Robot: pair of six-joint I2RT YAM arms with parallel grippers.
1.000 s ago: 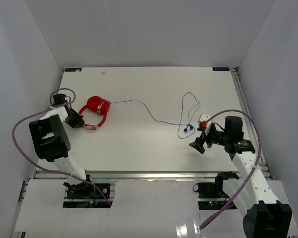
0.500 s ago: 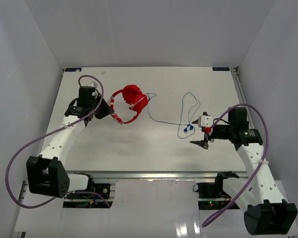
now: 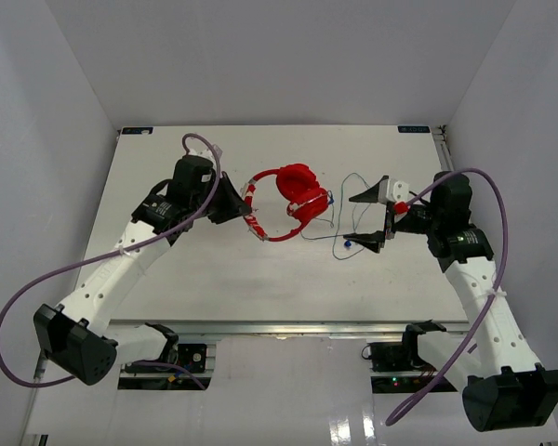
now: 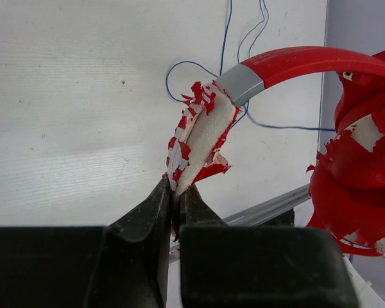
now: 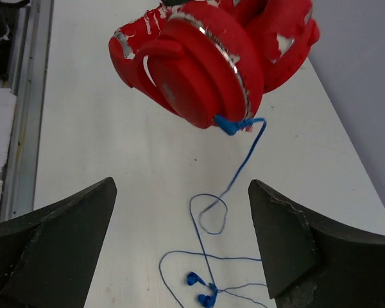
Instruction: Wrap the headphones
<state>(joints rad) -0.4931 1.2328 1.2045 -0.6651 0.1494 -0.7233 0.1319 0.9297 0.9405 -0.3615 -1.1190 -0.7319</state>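
Note:
The red headphones (image 3: 296, 193) hang above the middle of the table, cups stacked, headband arcing down and left. My left gripper (image 3: 234, 203) is shut on the headband's peeling red-and-white padding (image 4: 202, 138), which sits between its fingertips (image 4: 155, 199); the cups (image 4: 353, 173) hang at the right of that view. The thin blue cable (image 3: 353, 209) runs from the cups in loose loops on the table to the blue tips (image 3: 350, 243). My right gripper (image 3: 372, 217) is open and empty just right of the cups (image 5: 205, 58), above the cable (image 5: 240, 170) and tips (image 5: 202, 292).
The white table (image 3: 214, 279) is walled in white on three sides. A metal rail (image 3: 279, 327) runs along the near edge and shows at the left of the right wrist view (image 5: 22, 96). Thick purple robot cables (image 3: 23, 279) loop beside both arms.
My left gripper has carried the headphones up and right, from the table's left side to its middle. The cable has bunched up. My right gripper has risen toward the cups and stands wide open.

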